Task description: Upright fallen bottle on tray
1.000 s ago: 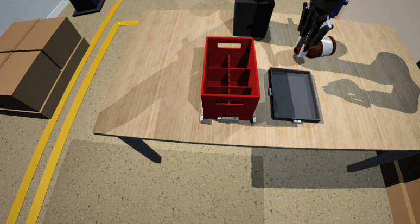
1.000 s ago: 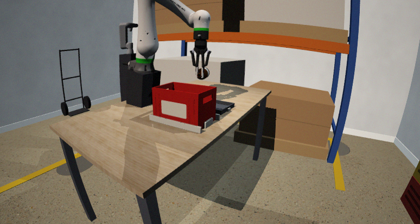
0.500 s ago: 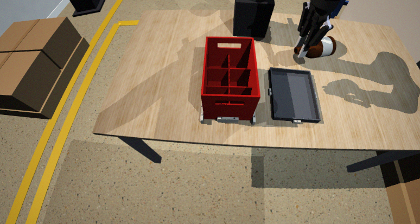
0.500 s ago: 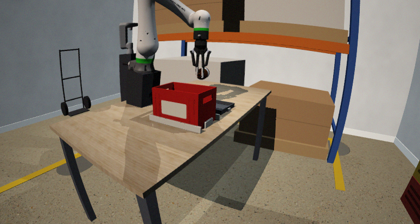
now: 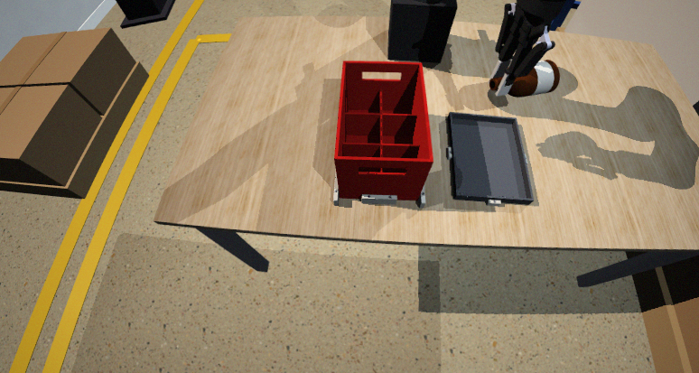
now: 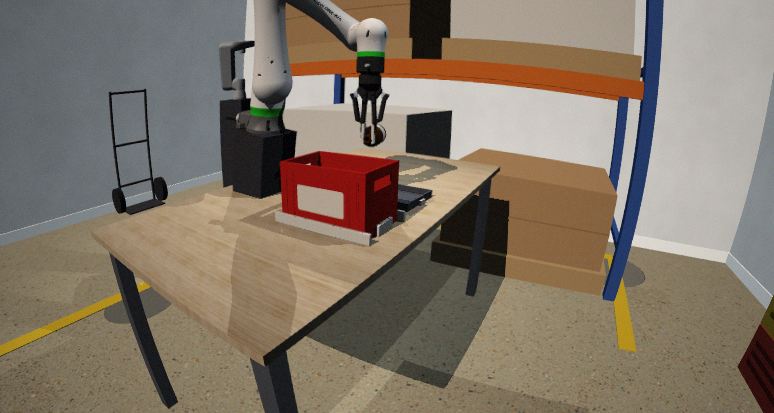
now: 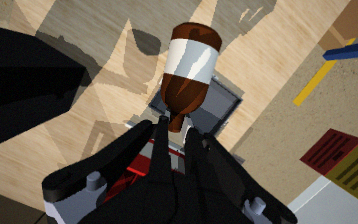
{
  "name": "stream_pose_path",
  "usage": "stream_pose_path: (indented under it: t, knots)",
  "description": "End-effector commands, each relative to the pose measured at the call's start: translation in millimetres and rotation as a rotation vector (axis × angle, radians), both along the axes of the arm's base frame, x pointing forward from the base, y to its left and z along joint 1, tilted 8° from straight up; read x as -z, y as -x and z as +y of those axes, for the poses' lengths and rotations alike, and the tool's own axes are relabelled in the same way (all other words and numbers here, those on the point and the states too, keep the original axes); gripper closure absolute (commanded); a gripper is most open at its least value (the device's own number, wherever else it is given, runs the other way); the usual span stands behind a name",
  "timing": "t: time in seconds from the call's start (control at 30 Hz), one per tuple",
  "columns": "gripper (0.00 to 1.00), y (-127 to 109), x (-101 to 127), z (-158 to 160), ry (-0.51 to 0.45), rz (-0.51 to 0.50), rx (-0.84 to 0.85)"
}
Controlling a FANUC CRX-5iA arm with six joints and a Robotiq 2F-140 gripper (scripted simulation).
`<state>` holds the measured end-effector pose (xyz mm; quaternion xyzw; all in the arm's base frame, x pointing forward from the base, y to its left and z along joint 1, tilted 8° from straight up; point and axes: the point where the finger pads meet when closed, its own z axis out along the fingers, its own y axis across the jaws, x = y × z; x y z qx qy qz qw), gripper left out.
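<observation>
A brown bottle with a white label hangs in the air above the back right of the table. It is tilted, with its base away from the fingers. My gripper is shut on its neck. The dark grey tray lies flat and holds nothing, in front of and below the bottle. The red crate with dividers stands to the tray's left.
The arm's black pedestal stands at the back of the table behind the crate. Cardboard boxes stand on the floor on both sides. A hand truck stands by the wall.
</observation>
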<state>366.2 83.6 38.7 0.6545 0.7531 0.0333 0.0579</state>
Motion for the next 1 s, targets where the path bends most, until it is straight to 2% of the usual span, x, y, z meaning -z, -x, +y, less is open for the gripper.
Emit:
stream_pose_path:
  t: [0.0,0.27,0.97]
  knots:
    - [1.00,-0.2,-0.2,0.1,0.000,0.000,0.000]
    - [1.00,-0.2,-0.2,0.1,0.003,0.000,-0.023]
    - [1.00,-0.2,-0.2,0.1,0.034,0.006,-0.254]
